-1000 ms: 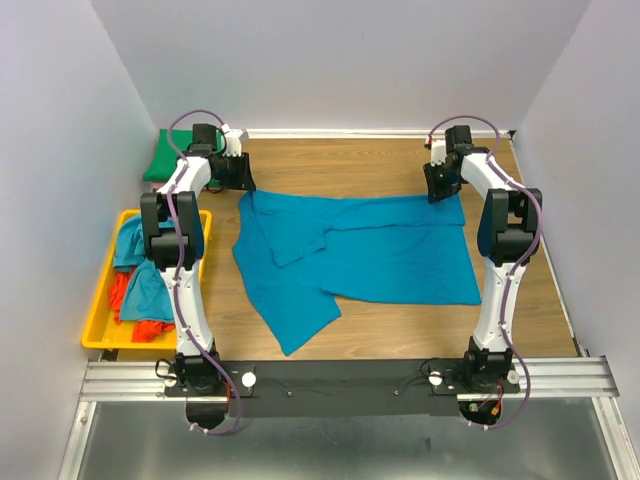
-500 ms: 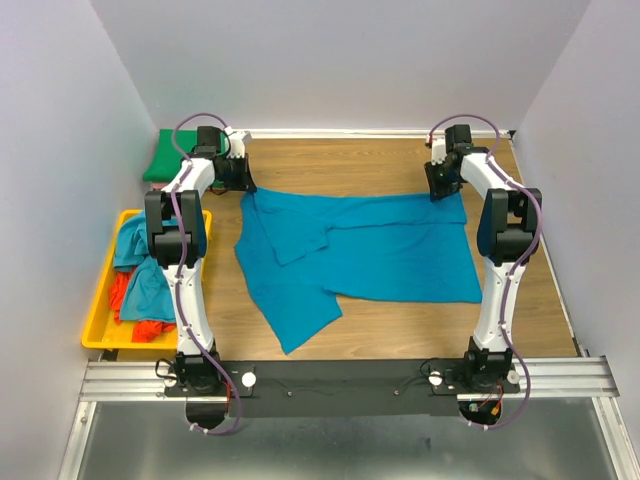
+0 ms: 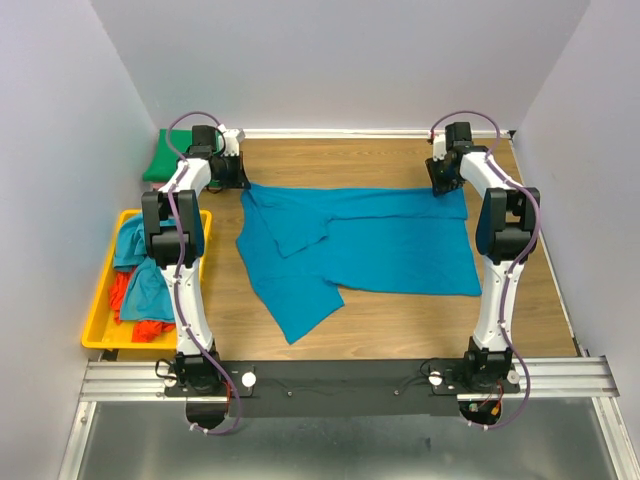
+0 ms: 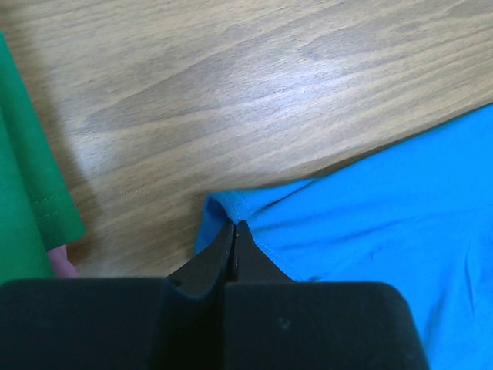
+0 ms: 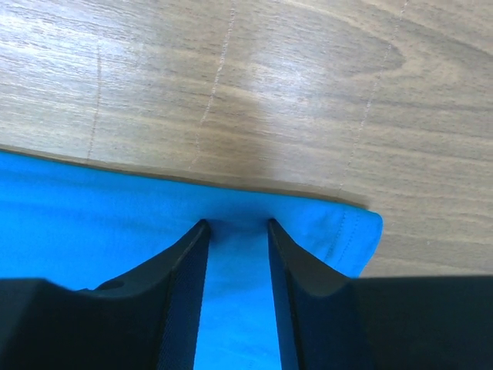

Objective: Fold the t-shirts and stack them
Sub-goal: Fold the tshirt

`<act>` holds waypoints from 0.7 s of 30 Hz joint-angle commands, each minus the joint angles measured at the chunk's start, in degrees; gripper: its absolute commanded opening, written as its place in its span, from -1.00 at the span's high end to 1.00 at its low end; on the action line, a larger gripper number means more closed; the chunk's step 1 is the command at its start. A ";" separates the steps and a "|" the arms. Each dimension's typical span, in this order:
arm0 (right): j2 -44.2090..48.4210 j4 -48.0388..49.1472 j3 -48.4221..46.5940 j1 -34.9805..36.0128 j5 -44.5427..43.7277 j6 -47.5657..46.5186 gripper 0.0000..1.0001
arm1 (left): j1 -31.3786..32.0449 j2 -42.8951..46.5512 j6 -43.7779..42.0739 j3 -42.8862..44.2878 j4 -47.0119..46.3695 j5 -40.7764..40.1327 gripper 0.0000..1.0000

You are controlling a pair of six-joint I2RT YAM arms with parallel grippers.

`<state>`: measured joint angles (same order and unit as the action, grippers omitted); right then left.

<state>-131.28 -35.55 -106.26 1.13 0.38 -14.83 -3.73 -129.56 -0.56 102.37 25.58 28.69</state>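
Now that the left gripper (image 4: 233, 231) has pressed its jaws together, it is pinching the far-left corner of the teal t-shirt (image 3: 380, 245), with the hem caught right at the tips. A second ago those jaws stood apart over that same corner. The right gripper (image 5: 237, 225) has not followed. Its 2 fingers are spread and straddle the far-right corner, with cloth lying between them and no squeeze on it that I can see.

The shirt's far edge now looks straighter and sits a little nearer the back of the table (image 3: 350, 160) than before, so the cloth seems to have been tugged slightly. It lies spread across the middle of the wood, with a flap trailing toward the arms' bases.

To my eye, 1 of the 2 corner grips is made, and the fold can't begin until the right side closes too. A green t-shirt (image 3: 160, 158) sits at the far left, and more shirts (image 3: 140, 290) wait in the yellow tray (image 3: 95, 335).
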 commanded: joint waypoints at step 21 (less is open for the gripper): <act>18.35 -6.28 18.89 -0.51 9.65 -6.61 -0.05 | 7.59 16.27 -12.71 -17.11 5.44 3.93 0.27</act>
<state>-111.48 -38.06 -92.90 0.78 10.48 -19.66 1.41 -111.81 -10.70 89.43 28.47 33.26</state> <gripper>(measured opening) 0.542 0.372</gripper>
